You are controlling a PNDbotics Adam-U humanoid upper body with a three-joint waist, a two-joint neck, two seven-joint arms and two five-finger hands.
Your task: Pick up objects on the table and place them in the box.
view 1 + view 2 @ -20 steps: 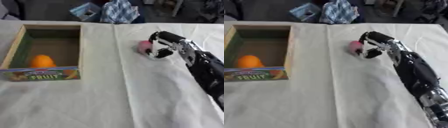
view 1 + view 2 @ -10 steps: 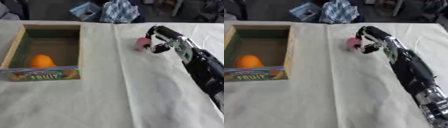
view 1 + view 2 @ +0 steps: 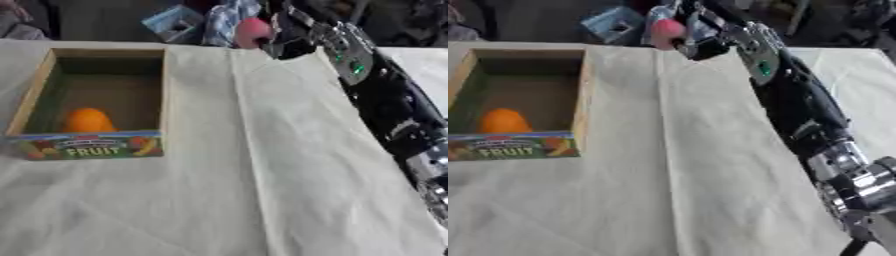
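Grasping a pink rounded object [image 3: 667, 30] aloft, right robot hand [image 3: 697, 35], orange fruit [image 3: 87, 120] inside box [image 3: 166, 90]

There is one wooden box [image 3: 35, 95] at the left of the frame with one orange fruit [image 3: 87, 120] inside it, one pink object [image 3: 667, 30], perhaps a fruit, at the top centre, and one robot hand [image 3: 703, 31] beside it, over one cloth-covered desk [image 3: 262, 180].
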